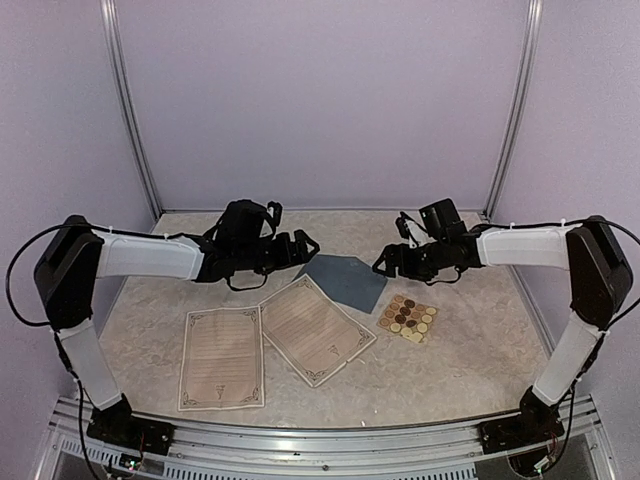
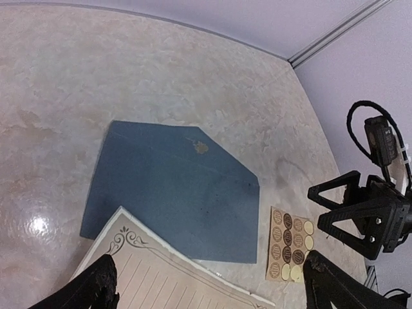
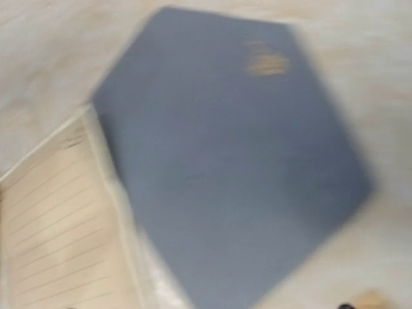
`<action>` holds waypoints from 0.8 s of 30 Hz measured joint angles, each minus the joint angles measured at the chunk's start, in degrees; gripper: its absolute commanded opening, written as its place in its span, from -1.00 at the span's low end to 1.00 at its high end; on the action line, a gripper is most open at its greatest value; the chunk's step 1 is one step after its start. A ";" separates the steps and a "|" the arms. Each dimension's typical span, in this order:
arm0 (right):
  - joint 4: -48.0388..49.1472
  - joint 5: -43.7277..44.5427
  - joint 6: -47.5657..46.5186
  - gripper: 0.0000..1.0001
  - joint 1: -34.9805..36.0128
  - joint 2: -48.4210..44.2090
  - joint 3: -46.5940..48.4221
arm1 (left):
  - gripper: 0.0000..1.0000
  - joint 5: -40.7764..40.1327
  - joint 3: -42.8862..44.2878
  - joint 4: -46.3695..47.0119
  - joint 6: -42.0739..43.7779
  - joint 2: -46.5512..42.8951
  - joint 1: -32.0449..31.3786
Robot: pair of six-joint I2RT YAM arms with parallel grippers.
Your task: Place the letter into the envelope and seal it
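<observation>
Through the right wrist camera all is smeared: the envelope (image 3: 232, 161) has soft edges, and the letter (image 3: 58, 238) runs off the left and bottom. From the left wrist, that letter's corner hides the envelope's lower edge.

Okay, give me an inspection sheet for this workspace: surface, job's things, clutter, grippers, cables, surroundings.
surface: beige marbled tabletop.
job's things: blue envelope lies flat, flap open; right letter sheet overlaps its near edge; left letter sheet lies beside that; sticker sheet lies right of the envelope.
clutter: nothing seen.
grippers: left gripper and right gripper are open, either side of the envelope, holding nothing.
cables: black cable loops off the left arm.
surroundings: lilac walls, metal frame posts.
</observation>
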 measured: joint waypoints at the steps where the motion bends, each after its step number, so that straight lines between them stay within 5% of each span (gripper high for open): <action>1: -0.28 -0.24 0.02 0.66 -1.42 0.46 0.00 | 0.90 0.44 2.34 0.00 0.66 2.14 -0.15; 12: -1.40 -4.72 0.61 0.52 -7.54 11.74 4.42 | 0.91 2.69 17.07 -1.99 5.73 18.10 -0.26; 24: 1.62 -10.03 6.14 0.38 -7.80 18.14 8.81 | 0.91 4.15 17.68 -2.95 6.01 24.33 -0.09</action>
